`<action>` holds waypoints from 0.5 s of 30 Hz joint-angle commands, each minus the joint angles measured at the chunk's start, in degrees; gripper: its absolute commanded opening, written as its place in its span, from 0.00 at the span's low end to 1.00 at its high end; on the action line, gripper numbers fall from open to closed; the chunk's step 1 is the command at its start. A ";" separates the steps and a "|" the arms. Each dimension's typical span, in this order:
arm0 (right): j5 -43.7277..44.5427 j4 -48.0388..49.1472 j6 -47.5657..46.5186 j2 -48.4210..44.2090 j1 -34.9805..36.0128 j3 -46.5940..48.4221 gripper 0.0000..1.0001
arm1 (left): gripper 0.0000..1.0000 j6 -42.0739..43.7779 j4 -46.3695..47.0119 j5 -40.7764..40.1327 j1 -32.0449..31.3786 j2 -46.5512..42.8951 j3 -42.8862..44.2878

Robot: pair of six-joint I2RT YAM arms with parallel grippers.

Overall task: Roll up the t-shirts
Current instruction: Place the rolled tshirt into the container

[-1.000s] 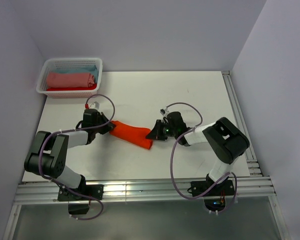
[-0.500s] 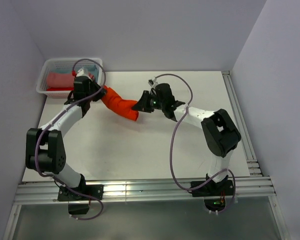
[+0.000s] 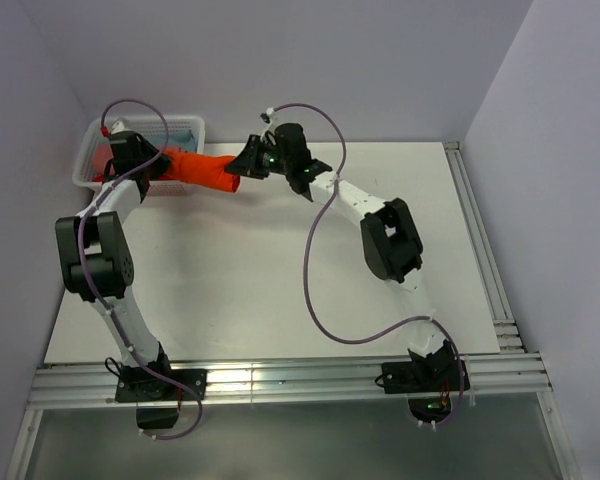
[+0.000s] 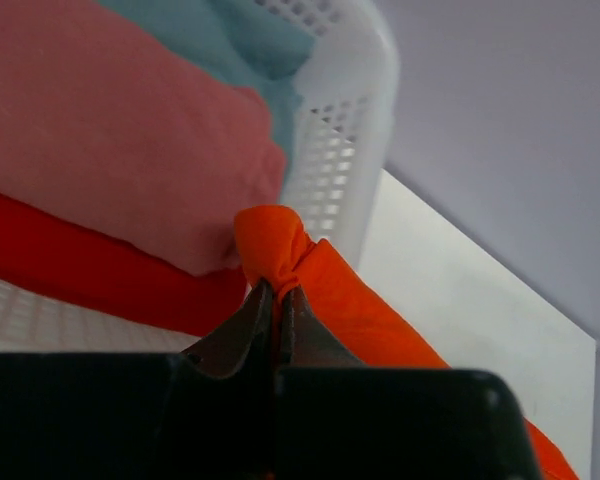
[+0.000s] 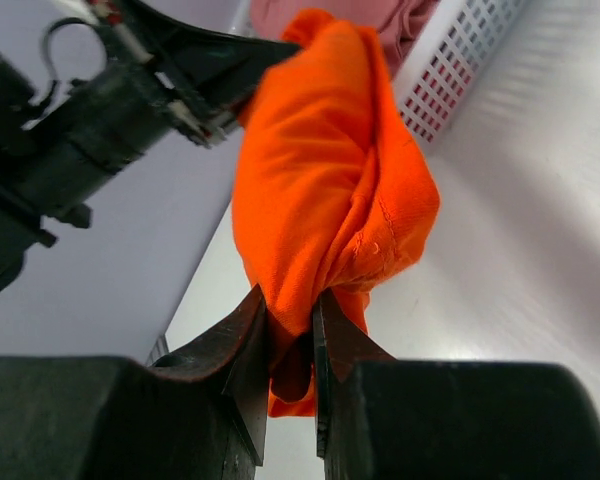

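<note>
A rolled bright orange t-shirt hangs in the air between both grippers, over the right rim of the white basket. My left gripper is shut on its left end, above the basket. At the roll's other end, my right gripper is shut on the cloth, which bunches between its fingers. In the basket lie a salmon-pink roll, a light blue roll and a red one.
The basket stands at the table's far left corner against the walls. The white table stretches out before both arms. A metal rail runs along the right edge.
Both arms carried the orange roll from the table's middle up and to the far left, to the basket. Both grips stayed on it.
</note>
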 commanded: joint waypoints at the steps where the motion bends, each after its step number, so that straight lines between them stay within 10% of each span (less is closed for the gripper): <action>1: -1.79 0.72 0.32 4.15 1.94 9.93 0.00 | 0.00 0.39 2.63 2.32 0.77 4.61 3.86; 7: -1.18 -2.36 1.81 12.60 2.83 22.07 0.00 | 0.00 -0.66 3.24 7.14 1.03 11.65 6.33; 15: 0.05 0.01 1.90 6.73 2.48 15.59 0.00 | 0.00 -1.80 3.76 9.43 -2.30 11.13 0.00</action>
